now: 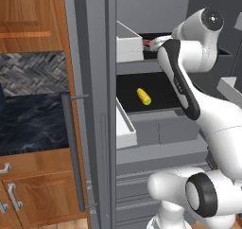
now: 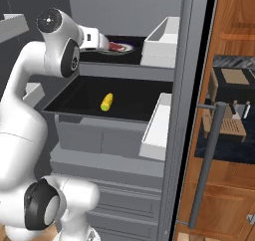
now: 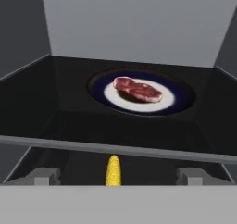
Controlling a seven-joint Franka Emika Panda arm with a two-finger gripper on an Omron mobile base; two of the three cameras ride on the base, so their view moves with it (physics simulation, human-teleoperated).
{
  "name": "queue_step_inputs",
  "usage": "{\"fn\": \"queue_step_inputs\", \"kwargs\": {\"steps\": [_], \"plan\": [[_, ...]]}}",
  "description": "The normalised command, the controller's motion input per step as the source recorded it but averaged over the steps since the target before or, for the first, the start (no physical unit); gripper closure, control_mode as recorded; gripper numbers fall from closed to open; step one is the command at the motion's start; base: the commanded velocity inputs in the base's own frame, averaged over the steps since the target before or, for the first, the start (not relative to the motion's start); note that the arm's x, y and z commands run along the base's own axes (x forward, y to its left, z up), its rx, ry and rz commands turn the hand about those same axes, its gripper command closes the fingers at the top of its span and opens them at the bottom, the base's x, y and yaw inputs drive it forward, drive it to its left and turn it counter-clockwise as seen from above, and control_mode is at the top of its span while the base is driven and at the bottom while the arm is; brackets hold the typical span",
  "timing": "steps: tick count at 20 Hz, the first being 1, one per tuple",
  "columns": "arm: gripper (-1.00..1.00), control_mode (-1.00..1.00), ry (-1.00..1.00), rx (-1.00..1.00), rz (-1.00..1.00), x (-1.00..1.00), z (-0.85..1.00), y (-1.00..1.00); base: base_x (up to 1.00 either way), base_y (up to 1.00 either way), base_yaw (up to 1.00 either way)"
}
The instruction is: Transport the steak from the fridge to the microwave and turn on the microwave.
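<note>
The steak [image 3: 137, 90], dark red with pale marbling, lies on a dark-rimmed plate [image 3: 185, 97] with a white centre, on the upper shelf inside the open fridge [image 2: 187, 60]. My gripper [image 3: 119, 174] is open, hovering in front of the shelf edge and a short way from the steak, with nothing between its fingertips [image 3: 44, 175]. From the right base view the hand reaches in beside the steak [image 2: 117, 47]. The microwave is out of view.
A yellow corn cob [image 2: 106, 102] lies on the black shelf below the steak's. White door bins [image 2: 162, 36] flank the shelves. The fridge's long bar handle [image 2: 206, 160] stands at right, with a coffee machine [image 2: 229, 98] beyond it. Wooden cupboards [image 1: 28, 15] are at left.
</note>
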Motion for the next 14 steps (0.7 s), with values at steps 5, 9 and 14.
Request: {"fn": "queue_step_inputs", "kwargs": {"steps": [5, 9, 14], "plan": [[-1.0, -1.0, 0.01, -0.03, 0.0, 0.51, -0.01, 0.0, 0.0, 0.0, 0.0], [-1.0, -1.0, 0.07, -0.01, 0.0, 0.61, -0.05, 0.0, 0.0, 0.0, 0.0], [-1.0, -1.0, 0.1, 0.0, 0.0, 0.62, -0.07, 0.0, 0.0, 0.0, 0.0]]}}
